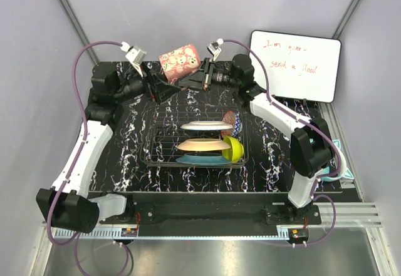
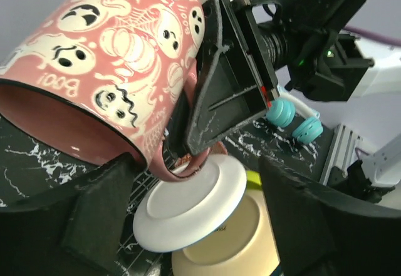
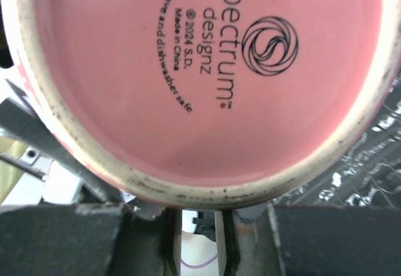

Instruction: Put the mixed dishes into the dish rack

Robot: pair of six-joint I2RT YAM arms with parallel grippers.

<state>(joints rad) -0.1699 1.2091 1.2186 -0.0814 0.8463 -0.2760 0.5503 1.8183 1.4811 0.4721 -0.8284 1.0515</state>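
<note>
the pink mug (image 1: 180,63) hangs in the air between the two grippers, tilted, with its mouth towards the left gripper (image 1: 164,85) and its base towards the right gripper (image 1: 195,79). the right gripper is clamped on the mug's handle: in the left wrist view its dark fingers (image 2: 216,101) close around the loop at the mug's lower side, and in its own view the mug's printed base (image 3: 207,82) sits just above the nearly closed pads. the left gripper's jaws stand wide apart, one below the mug's rim and one off to the other side; whether either touches the mug i cannot tell. below both grippers, on the side towards the arm bases, sits the dish rack (image 1: 160,144), and standing in it are a white plate (image 1: 205,126), a peach plate (image 1: 202,145), a teal plate (image 1: 200,159), a lime-green bowl (image 1: 233,149) and a red-white patterned bowl (image 1: 229,118). a whiteboard (image 1: 294,66) stands beyond the right gripper's wrist, away from the mug.
</note>
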